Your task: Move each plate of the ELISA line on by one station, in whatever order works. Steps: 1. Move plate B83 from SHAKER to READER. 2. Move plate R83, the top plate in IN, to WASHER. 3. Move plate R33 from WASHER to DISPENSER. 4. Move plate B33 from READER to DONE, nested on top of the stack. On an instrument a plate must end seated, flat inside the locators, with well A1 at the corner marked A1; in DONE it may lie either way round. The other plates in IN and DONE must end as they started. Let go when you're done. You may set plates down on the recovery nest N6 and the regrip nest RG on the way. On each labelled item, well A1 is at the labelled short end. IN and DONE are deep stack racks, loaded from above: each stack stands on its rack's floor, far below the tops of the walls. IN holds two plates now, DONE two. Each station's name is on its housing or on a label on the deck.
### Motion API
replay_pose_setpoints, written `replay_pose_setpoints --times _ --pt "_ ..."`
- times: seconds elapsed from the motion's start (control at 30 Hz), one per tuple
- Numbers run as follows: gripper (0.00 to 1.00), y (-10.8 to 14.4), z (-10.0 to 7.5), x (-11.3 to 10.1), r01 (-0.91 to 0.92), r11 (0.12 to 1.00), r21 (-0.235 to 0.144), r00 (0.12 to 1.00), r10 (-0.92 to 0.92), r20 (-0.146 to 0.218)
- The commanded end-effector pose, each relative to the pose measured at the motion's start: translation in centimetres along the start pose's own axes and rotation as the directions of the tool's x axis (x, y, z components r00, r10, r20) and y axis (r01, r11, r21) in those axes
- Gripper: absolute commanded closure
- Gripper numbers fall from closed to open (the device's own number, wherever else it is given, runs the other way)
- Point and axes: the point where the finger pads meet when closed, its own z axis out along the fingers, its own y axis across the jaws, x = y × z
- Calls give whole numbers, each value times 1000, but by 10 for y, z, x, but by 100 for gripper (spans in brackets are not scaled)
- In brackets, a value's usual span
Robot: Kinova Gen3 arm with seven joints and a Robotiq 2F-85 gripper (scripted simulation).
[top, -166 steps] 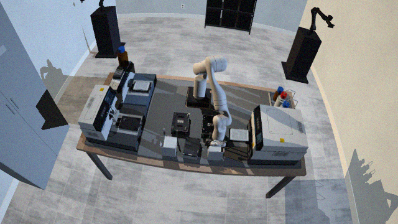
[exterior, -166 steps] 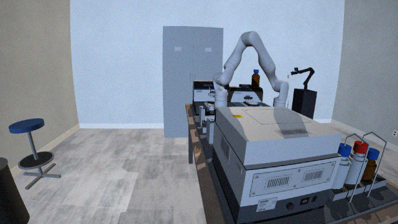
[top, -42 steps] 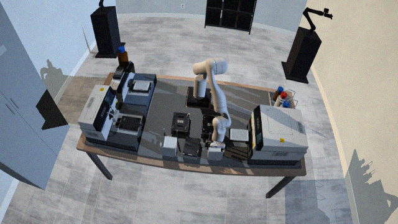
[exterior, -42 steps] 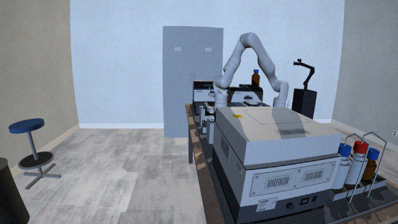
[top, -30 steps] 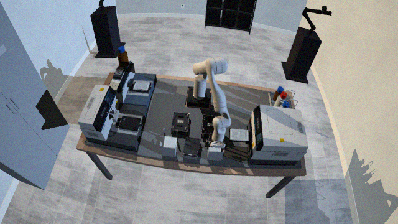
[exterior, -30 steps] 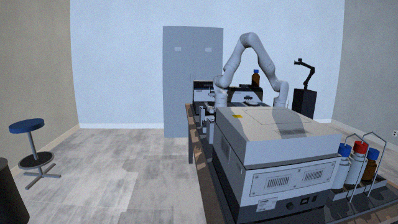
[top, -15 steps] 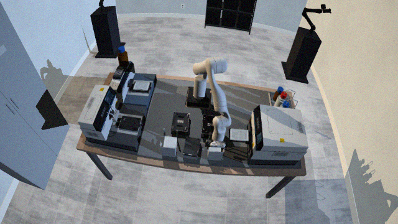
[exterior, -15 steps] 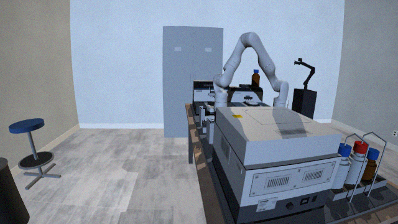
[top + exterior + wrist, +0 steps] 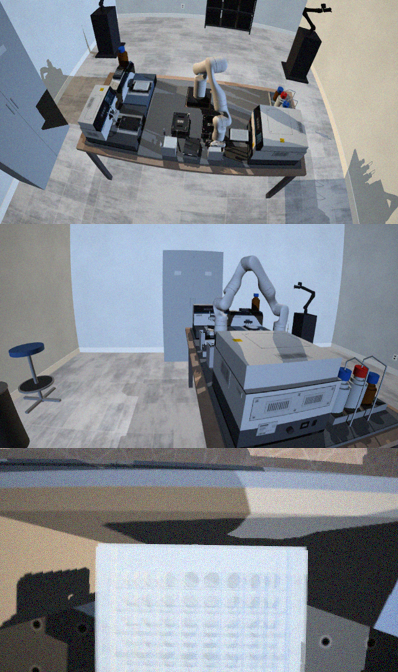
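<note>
My gripper [image 9: 216, 144] [image 9: 210, 331] is over the front right white rack [image 9: 215, 154]. Its fingertips are not clear. A pale plate [image 9: 200, 598] with rows of wells fills the lower middle of the wrist view, square to the camera. It is held in the gripper; its name and its A1 corner cannot be read. Another white plate [image 9: 239, 135] lies on the tray beside the large right instrument. A further white plate [image 9: 142, 86] sits on the back left instrument. The black tray [image 9: 130, 123] of the front left instrument shows no plate. The insides of the racks are hidden.
A second white rack [image 9: 170, 146] stands at the front, left of a dark nest [image 9: 191, 147]. Black nests [image 9: 181, 122] [image 9: 207, 125] lie further back. The large instrument [image 9: 280, 130] [image 9: 280, 348] stands close on the right. Bottles [image 9: 283, 96] [image 9: 360, 386] stand behind it.
</note>
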Motion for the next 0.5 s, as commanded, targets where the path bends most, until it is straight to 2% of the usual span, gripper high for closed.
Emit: replay_pose_setpoints --times 0.0,0.47 --pt "6 0 -2 1 0 1000 1 1000 0 -2" --pt "6 0 -8 1 0 1000 1 1000 0 -2"
